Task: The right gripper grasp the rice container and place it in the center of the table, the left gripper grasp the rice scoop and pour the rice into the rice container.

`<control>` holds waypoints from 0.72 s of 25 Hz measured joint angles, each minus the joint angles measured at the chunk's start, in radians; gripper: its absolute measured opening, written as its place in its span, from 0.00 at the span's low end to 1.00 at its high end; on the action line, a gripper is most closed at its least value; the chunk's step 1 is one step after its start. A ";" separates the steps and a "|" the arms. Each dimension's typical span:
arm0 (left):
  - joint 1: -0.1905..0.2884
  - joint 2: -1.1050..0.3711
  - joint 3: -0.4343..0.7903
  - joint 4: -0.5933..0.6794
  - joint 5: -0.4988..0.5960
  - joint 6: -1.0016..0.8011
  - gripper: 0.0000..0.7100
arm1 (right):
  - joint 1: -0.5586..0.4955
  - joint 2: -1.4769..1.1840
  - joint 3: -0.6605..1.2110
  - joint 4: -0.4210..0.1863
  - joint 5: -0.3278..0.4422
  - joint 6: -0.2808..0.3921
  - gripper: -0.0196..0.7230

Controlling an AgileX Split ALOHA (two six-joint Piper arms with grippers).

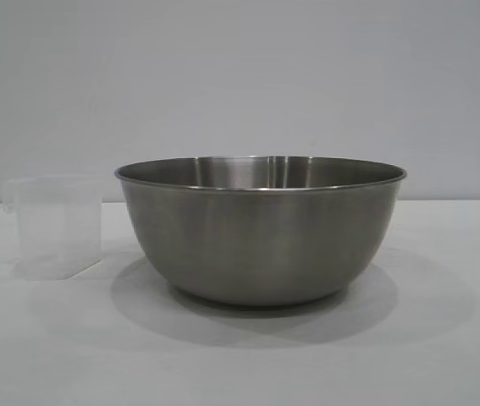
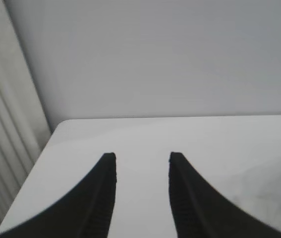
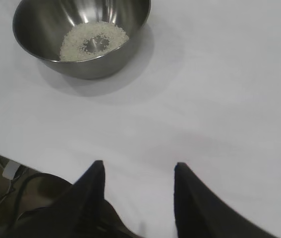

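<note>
The rice container (image 1: pixel 261 228), a large steel bowl, stands upright on the white table (image 1: pixel 240 355) in the middle of the exterior view. In the right wrist view the rice container (image 3: pixel 83 37) holds a thin ring of white rice (image 3: pixel 94 40) on its bottom. The rice scoop (image 1: pixel 52 224), a small clear cup, stands upright just left of the bowl and looks empty. No arm shows in the exterior view. My right gripper (image 3: pixel 139 166) is open over bare table, well away from the bowl. My left gripper (image 2: pixel 142 156) is open over bare table near a table corner, holding nothing.
A table edge with cables (image 3: pixel 9 178) below it shows in the right wrist view. The left wrist view shows the table's corner (image 2: pixel 63 124), a grey wall behind it and a pale ribbed panel (image 2: pixel 1 139) beside it.
</note>
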 joint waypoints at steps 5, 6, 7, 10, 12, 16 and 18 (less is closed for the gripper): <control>0.000 -0.076 0.016 -0.025 0.055 0.025 0.31 | 0.000 0.000 0.000 0.000 0.000 0.000 0.42; 0.000 -0.082 0.030 -0.025 0.057 0.027 0.31 | 0.000 0.000 0.000 0.000 0.000 0.000 0.42; 0.000 -0.084 0.043 -0.025 0.062 0.027 0.31 | 0.000 0.000 0.000 -0.002 0.000 0.000 0.42; 0.000 -0.087 0.092 -0.047 0.065 0.029 0.31 | 0.000 0.000 0.000 -0.002 0.000 0.000 0.42; 0.000 -0.087 0.098 -0.052 0.065 0.033 0.31 | 0.000 0.000 0.000 -0.002 0.000 0.000 0.42; 0.000 -0.087 0.098 -0.054 0.065 0.038 0.31 | 0.000 0.000 0.000 -0.002 0.000 0.000 0.42; 0.000 -0.087 0.098 -0.054 0.065 0.039 0.31 | 0.000 0.000 0.000 -0.002 0.000 0.000 0.42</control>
